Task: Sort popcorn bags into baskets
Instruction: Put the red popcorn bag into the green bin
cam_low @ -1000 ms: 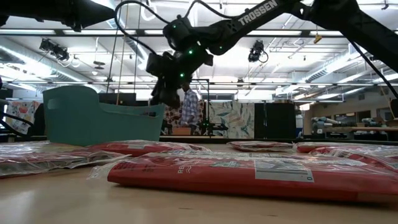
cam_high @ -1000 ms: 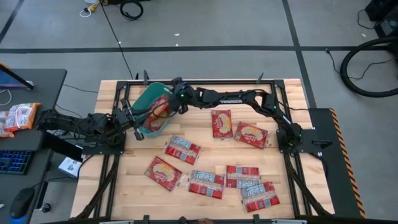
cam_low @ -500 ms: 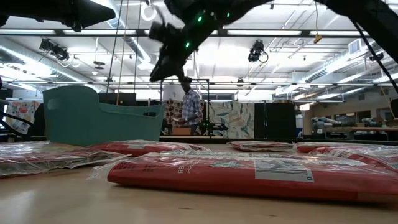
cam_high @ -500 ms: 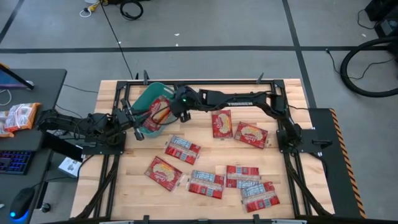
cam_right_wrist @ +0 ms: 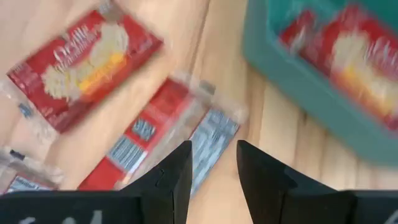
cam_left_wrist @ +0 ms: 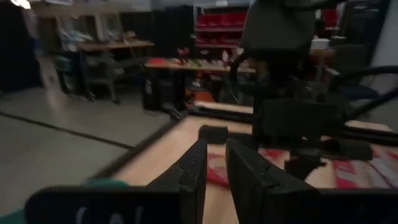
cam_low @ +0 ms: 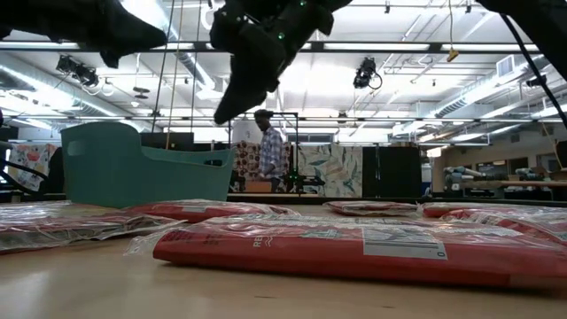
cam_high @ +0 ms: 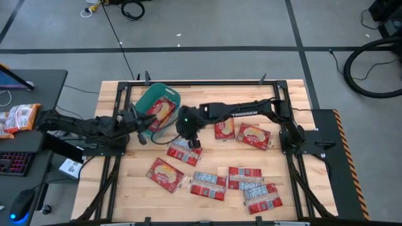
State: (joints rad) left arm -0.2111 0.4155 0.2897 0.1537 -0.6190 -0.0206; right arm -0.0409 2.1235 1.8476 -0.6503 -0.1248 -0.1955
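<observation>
Overhead, right gripper (cam_high: pixel 188 133) hangs empty, jaws slightly parted, above a label-side popcorn bag (cam_high: pixel 184 150) at basket's (cam_high: pixel 144 98) five o'clock, probably lining up its pick. Left gripper (cam_high: pixel 139 123), jaws nearly closed, hovers above the basket's seven o'clock rim. Two bags lie inside.

Your wooden table (cam_high: pixel 295 194) carried the teal basket (cam_high: pixel 148 100) at its back-left; seven red popcorn bags (cam_high: pixel 208 184) lay flat on the boards, right of and in front of that basket.
</observation>
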